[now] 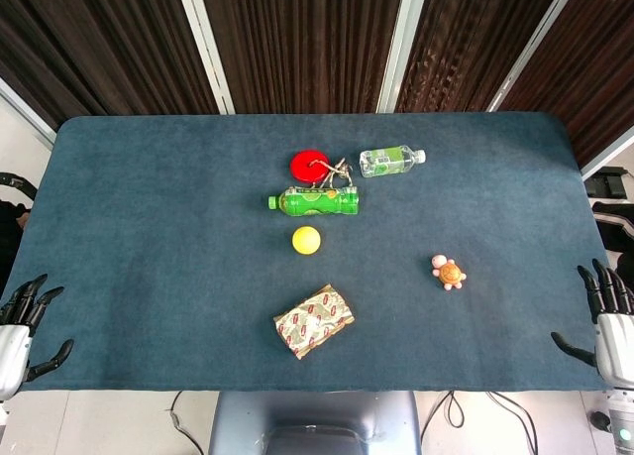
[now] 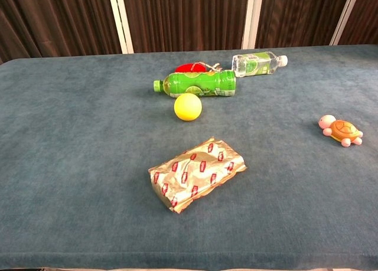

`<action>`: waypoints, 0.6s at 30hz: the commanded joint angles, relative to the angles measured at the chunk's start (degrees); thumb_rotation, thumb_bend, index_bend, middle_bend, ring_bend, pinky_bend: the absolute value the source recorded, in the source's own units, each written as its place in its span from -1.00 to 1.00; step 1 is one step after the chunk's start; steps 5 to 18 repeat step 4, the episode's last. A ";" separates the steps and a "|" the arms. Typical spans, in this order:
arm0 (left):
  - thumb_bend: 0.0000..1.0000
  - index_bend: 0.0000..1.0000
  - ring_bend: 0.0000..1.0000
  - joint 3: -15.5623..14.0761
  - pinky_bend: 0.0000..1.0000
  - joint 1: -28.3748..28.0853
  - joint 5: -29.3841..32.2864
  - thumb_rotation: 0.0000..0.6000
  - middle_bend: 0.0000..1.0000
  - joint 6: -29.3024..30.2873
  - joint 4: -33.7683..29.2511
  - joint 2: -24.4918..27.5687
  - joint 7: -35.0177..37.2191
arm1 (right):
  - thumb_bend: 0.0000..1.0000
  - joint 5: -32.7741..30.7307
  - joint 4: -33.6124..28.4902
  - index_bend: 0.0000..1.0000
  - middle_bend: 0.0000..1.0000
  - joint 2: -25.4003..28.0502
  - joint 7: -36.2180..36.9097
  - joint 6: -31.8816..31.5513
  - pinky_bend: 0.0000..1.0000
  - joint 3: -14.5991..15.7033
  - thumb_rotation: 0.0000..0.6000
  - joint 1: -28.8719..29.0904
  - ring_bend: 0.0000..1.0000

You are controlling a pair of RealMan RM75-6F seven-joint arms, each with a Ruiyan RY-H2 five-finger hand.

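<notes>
The right hand (image 1: 611, 321) hangs off the near right corner of the blue table (image 1: 149, 227), fingers spread and holding nothing; only the head view shows it. The nearest thing to it is the small toy turtle (image 1: 448, 272), which lies on the cloth well to the hand's left and a little farther from the robot, untouched. The left hand (image 1: 20, 326) sits off the near left corner, likewise released with fingers apart and nothing in it. Well to that hand's right lies a crumpled foil snack packet (image 1: 313, 320), and beyond the packet a yellow ball (image 1: 306, 240). Just past the ball a green bottle (image 1: 319, 201) lies on its side, with a red disc (image 1: 309, 165) and a bit of cord touching it behind, and a clear bottle (image 1: 390, 161) lies beside those.
</notes>
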State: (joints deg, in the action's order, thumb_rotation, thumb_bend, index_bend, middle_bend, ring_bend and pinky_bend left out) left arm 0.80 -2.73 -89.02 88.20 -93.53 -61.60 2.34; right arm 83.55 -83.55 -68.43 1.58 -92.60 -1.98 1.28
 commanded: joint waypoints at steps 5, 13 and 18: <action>-0.42 -0.67 -0.95 -0.16 -0.58 0.24 -0.31 1.00 -1.00 0.38 0.04 0.06 0.03 | -0.83 0.64 -0.07 -0.78 -0.95 -0.10 0.65 0.54 -0.46 -0.33 1.00 -0.03 -0.87; -0.42 -0.67 -0.95 -0.16 -0.58 0.24 -0.31 1.00 -1.00 0.38 0.04 0.06 0.03 | -0.83 0.64 -0.07 -0.78 -0.95 -0.10 0.65 0.54 -0.46 -0.33 1.00 -0.03 -0.87; -0.42 -0.67 -0.95 -0.16 -0.58 0.24 -0.31 1.00 -1.00 0.38 0.04 0.06 0.03 | -0.83 0.64 -0.07 -0.78 -0.95 -0.10 0.65 0.54 -0.46 -0.33 1.00 -0.03 -0.87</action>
